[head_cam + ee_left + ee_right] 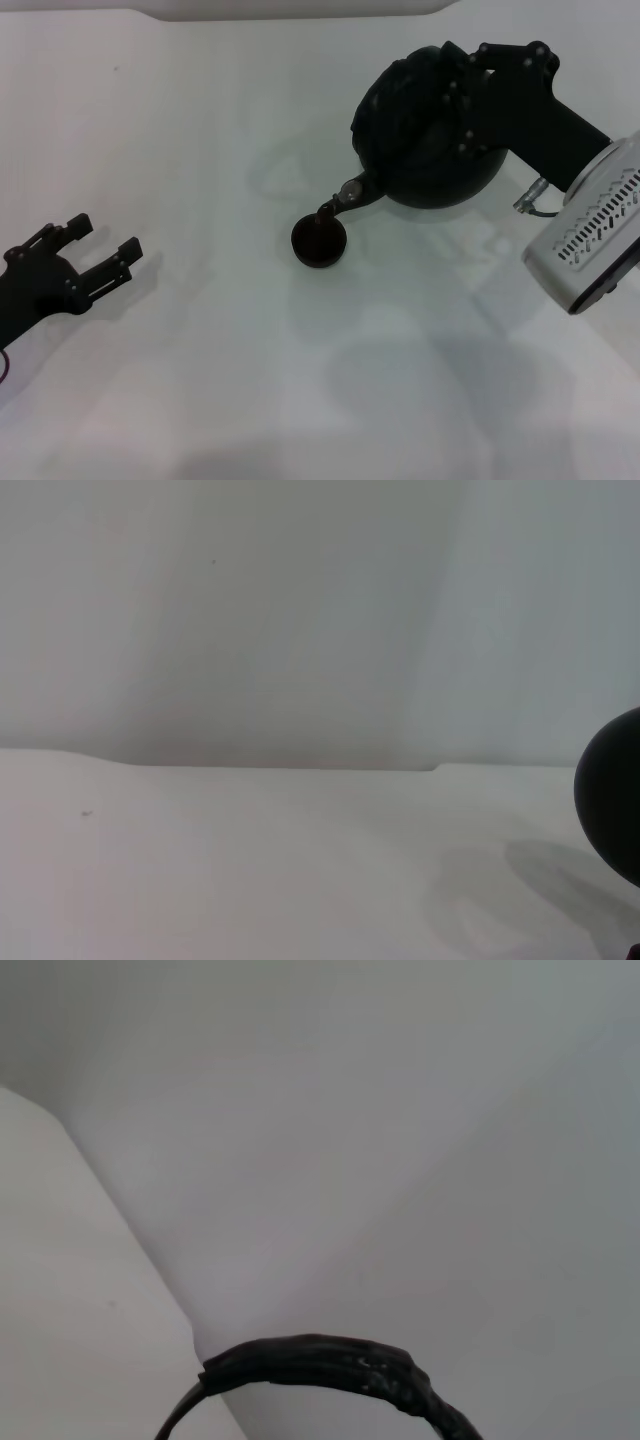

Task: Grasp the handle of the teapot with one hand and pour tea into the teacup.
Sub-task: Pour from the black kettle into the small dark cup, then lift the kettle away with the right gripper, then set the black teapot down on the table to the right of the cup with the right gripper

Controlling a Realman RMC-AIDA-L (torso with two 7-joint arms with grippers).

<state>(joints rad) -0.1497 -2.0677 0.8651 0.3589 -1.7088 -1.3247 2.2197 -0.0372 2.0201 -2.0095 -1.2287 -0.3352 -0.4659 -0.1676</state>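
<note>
Teapot point(420, 150) handle point(330, 1360) hidden under right hand point(470, 100).

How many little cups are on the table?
1. The teacup sits near the table's middle, right under the spout of the tilted teapot, which the right gripper holds by its handle. No other shows.

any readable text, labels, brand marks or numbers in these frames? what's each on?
None readable in any view.
Right arm's grey wrist housing: only rows of vent slots, no lettering.
Teapot, its handle, teacup: plain black, no marks visible.
Right gripper at the handle and left gripper, idle and open at the table's left: plain black, no labels.
Table: bare white, nothing printed.
</note>
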